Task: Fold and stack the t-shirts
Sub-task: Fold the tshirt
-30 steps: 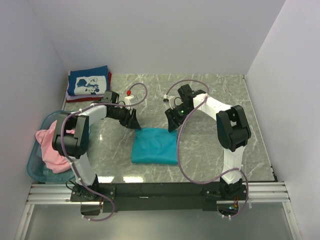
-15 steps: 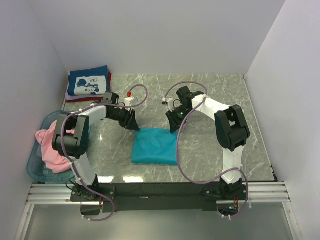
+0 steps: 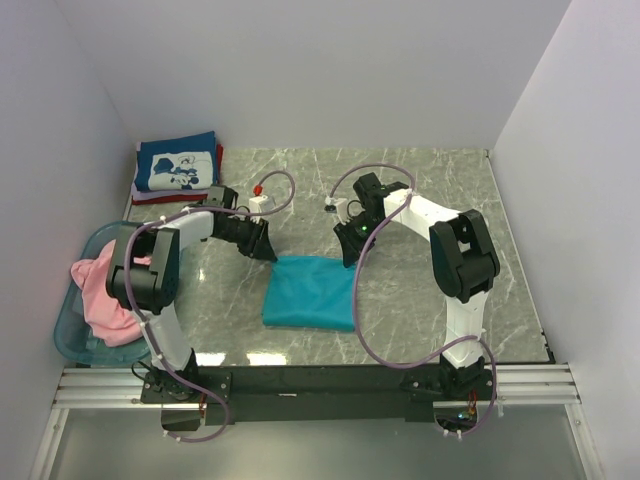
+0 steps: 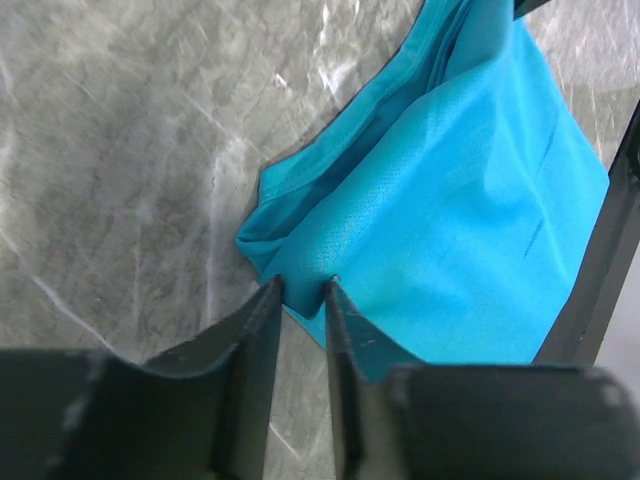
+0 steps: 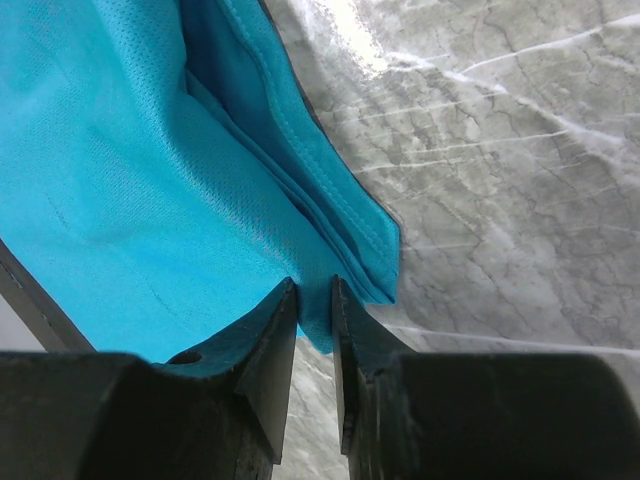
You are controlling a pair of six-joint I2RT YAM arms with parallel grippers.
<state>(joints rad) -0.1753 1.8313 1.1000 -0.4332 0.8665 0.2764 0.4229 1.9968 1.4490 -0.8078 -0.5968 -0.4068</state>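
Teal t-shirt point(image 3: 310, 292) lay folded flat mid-worktop, nearer the near edge. Left gripper point(image 3: 268, 250): jaws almost closed, pinching the shirt's far-left corner. Right gripper point(image 3: 347, 254): jaws likewise nipped on its far-right corner. Navy t-shirt point(image 3: 178, 168) lay folded on a red t-shirt point(image 3: 219, 157) at the far-left corner. Pink t-shirt point(image 3: 105, 290) was heaped in the blue basket point(image 3: 68, 335) by the left edge.

Grey marble tabletop point(image 3: 430, 200) w/ plain white walls point(image 3: 330, 70) on 3 sides.
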